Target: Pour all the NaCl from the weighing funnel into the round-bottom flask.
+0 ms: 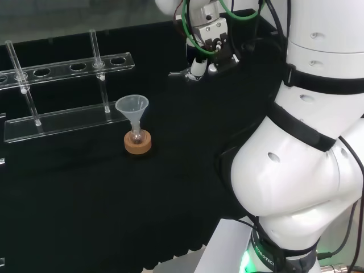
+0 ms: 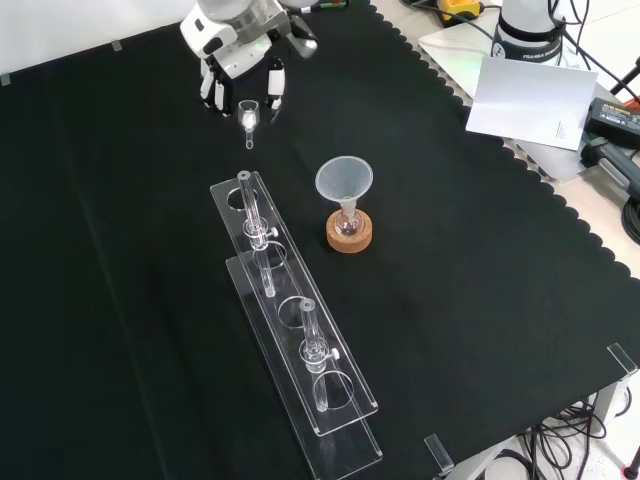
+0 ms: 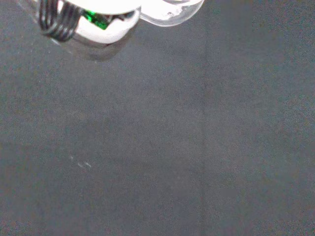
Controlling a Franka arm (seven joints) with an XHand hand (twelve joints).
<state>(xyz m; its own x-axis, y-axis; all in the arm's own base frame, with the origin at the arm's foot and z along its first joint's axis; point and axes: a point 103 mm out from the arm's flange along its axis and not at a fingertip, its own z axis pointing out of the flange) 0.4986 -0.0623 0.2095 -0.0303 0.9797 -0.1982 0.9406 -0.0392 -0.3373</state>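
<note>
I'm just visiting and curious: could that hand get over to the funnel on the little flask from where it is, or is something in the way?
Probably yes. The hand hangs above bare black cloth, and the funnel stands open on top. The tube rack sits off to one side.

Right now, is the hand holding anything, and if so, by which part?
Yes: the hand holds the small clear weighing funnel, fingers pinching its cup end, with the stem pointing sideways.

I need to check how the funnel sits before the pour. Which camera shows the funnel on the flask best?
The front view: the funnel stands clear, its stem going into the small flask on the cork ring. The head view shows the same funnel from the side, also unobstructed. The wrist view shows bare black cloth.
</note>
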